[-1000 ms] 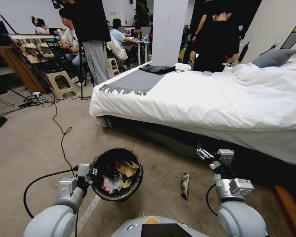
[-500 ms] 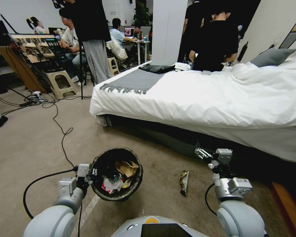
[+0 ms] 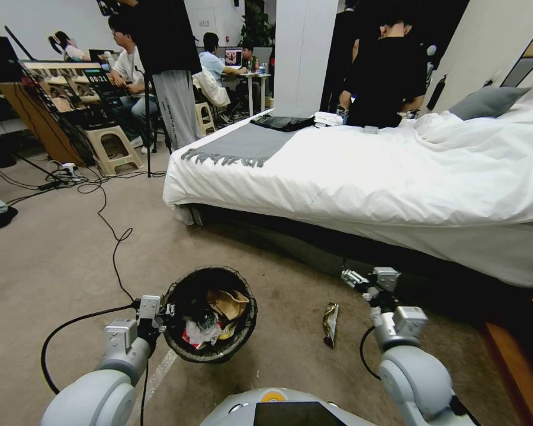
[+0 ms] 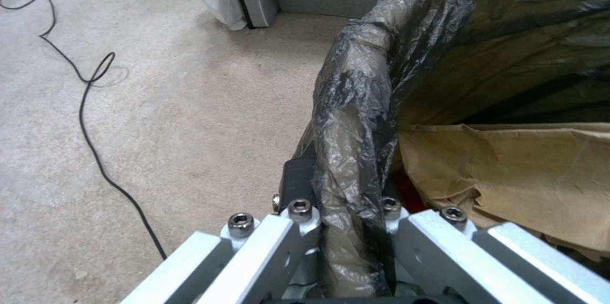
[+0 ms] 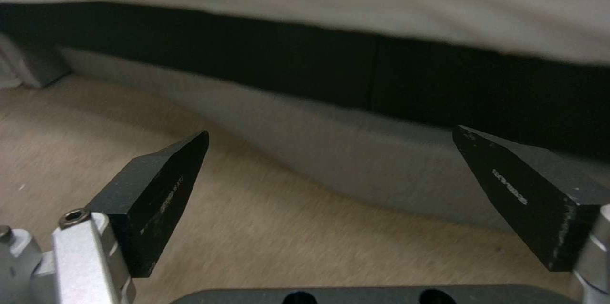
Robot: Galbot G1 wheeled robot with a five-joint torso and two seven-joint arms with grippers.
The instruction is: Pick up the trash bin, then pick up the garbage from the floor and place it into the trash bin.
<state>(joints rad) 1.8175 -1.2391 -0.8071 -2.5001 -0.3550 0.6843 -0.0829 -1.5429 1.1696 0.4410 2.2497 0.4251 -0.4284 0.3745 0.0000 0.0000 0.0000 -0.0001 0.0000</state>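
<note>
The trash bin (image 3: 241, 331), lined with a dark bag, hangs at my left front with my left gripper (image 3: 161, 309) shut on its near rim. In the left wrist view the left gripper (image 4: 343, 201) clamps the bag-covered rim (image 4: 356, 104). Inside the bin lie garbage pieces: a tan paper scrap (image 3: 228, 302), white wads and red wrappers (image 3: 198, 332). One gold-brown wrapper (image 3: 330, 322) lies on the carpet to the right of the bin. My right gripper (image 3: 352, 278) hovers open just beyond and right of that wrapper, its black fingers (image 5: 162, 189) spread wide before the bed base.
A white-covered bed (image 3: 367, 171) fills the right side, with its dark base (image 5: 381, 85) close ahead of the right gripper. Black cables (image 3: 115, 248) trail over the carpet on the left. A wooden edge (image 3: 509, 367) sits at the far right. People and stools stand beyond.
My right arm has swung left and slightly down, bringing its open gripper closer to the floor wrapper. The left gripper and bin have stayed put.
</note>
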